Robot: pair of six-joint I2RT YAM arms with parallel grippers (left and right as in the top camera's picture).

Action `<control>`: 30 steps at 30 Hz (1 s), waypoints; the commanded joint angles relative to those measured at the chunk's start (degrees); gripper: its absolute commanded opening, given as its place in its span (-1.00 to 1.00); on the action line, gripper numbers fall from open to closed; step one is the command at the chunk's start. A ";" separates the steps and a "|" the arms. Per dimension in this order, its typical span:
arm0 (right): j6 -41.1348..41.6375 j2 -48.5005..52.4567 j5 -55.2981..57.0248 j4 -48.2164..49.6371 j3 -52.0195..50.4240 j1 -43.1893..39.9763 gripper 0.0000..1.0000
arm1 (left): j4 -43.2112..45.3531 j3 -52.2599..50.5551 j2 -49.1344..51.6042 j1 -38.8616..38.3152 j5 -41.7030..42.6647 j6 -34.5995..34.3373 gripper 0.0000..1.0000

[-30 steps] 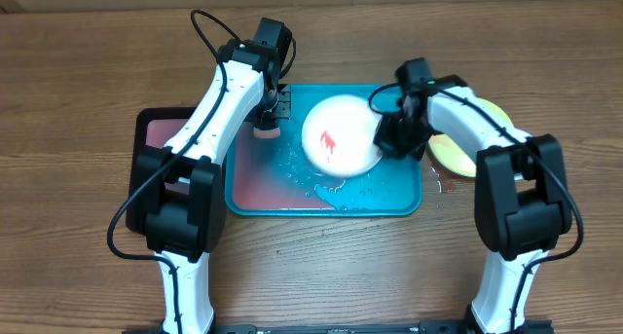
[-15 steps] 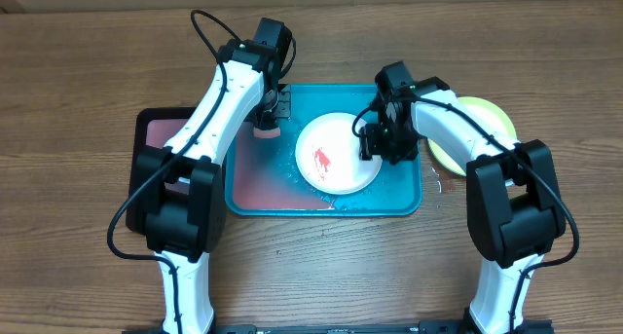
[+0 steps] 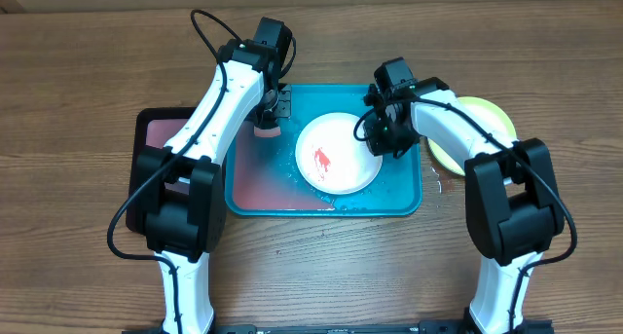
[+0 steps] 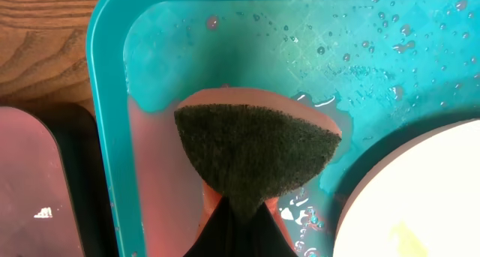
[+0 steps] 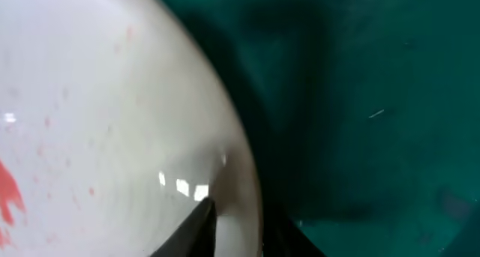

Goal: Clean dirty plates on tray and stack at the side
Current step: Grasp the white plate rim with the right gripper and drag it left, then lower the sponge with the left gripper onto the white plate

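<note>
At your left wrist, the left fingers (image 4: 238,225) were closed tight on the sponge (image 4: 255,152), its dark scouring face turned to the camera and its pink body held above the wet floor of the tray (image 4: 105,137). At your right wrist, the right fingers (image 5: 238,231) straddled the edge of the white plate (image 5: 97,122), one tip on the upper face and the other below the rim, with only a narrow gap between them. You could not tell from that view whether they were pinching the plate or merely resting around it. The plate lay flat in the middle of the tray, just beside the sponge on its right-hand side, and its red smear (image 3: 320,160) sat on the half facing the sponge. I judge that the left arm was the nearer one for scrubbing, with a short sweep to its right, while the right arm sat at the opposite rim to steady the plate. Being round, the plate offered no long axis to line up on. Only the overhead view showed the smear and both arms together; the left wrist caught a bare corner of the plate, and the right wrist showed just a fleck of red. Farther out, the lime green plate (image 3: 484,109) rested on the desk (image 3: 78,61) to the right of the tray.
</note>
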 commanded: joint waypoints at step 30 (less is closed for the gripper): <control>42.18 0.90 -5.07 7.26 -3.04 5.31 -0.93 | 2.32 -0.68 10.64 -2.29 4.17 -0.15 -0.92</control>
